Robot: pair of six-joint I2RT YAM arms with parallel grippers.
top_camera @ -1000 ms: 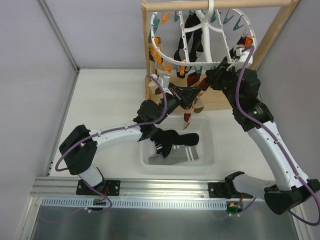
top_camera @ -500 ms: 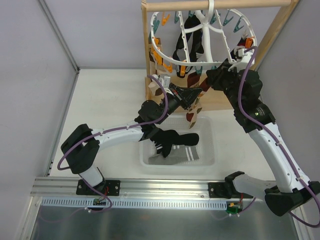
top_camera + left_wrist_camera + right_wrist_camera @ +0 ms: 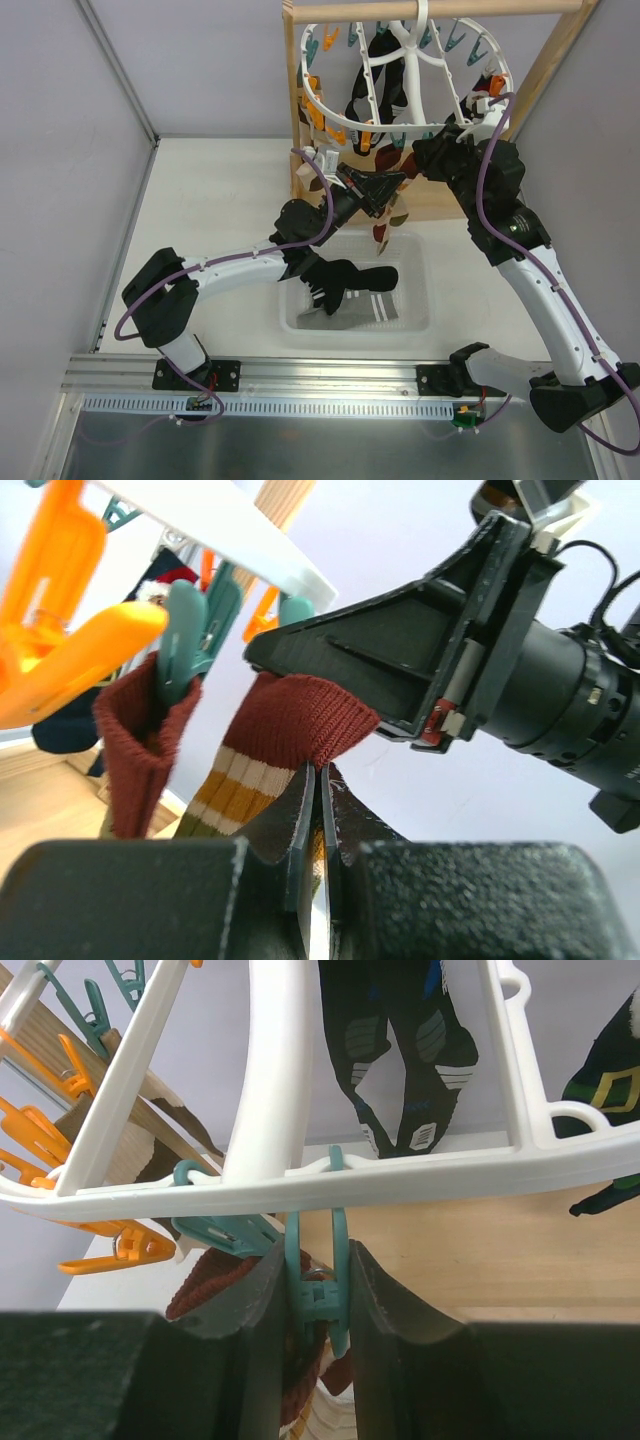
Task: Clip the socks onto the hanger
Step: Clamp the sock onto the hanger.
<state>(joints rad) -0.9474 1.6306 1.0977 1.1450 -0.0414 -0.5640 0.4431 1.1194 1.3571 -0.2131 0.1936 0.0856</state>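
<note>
Pinching the dark red sock by its cuff in the left gripper, fingers pressed flat together on the knit, and holding it up just under the rim of the hanger. Clamping a teal peg between the fingers of the right gripper — pressed in from both sides, though no telling whether its mouth is parted. Hanging long axis downward from the cuff, with the striped leg trailing toward the basket. Sitting just below and to the left of that peg, close beside the right fingers — so probably calling for a short lift up and across by the left arm, the one carrying the cloth. Best kept off the neighbouring peg, already biting another red cuff.
</note>
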